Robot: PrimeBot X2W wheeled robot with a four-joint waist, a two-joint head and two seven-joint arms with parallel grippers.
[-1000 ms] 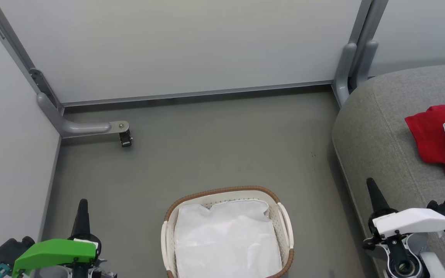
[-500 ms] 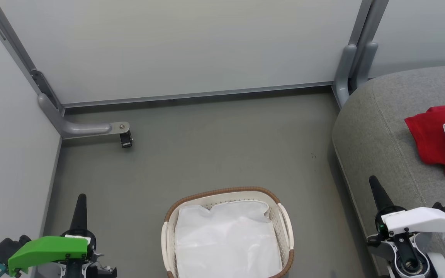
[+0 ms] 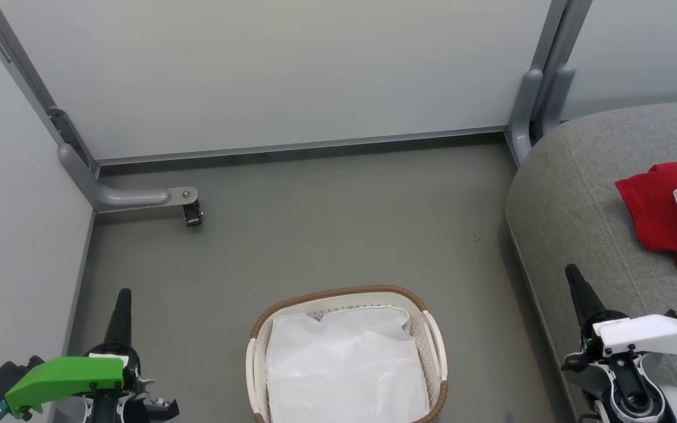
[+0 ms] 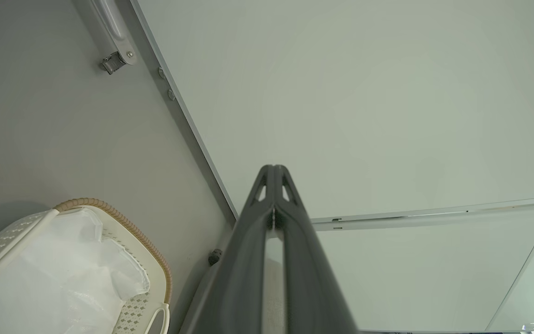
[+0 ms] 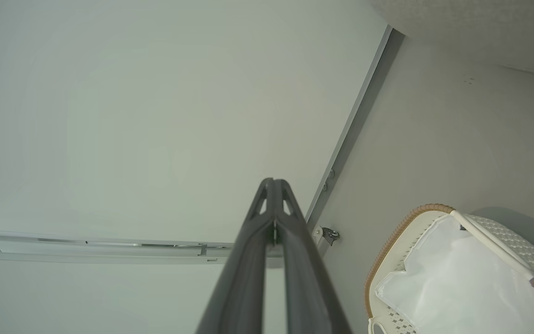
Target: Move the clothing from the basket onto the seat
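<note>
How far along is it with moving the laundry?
Done: the red clothing lies on the seat. The basket holds its white liner, no red visible. In hand: nothing; the left gripper and right gripper are shut and empty. Left: apparently nothing, though the basket's near end is cropped.

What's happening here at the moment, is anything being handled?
Nothing is being handled. The red sports clothing with white trim lies on the large rounded grey fabric seat, partly cut off by the head view's right edge. The oval white perforated plastic basket with the brown woven rim sits on the floor, holding a plain white cloth liner. The left pincer and right pincer are both shut, empty, either side of it. The transfer looks done.
</note>
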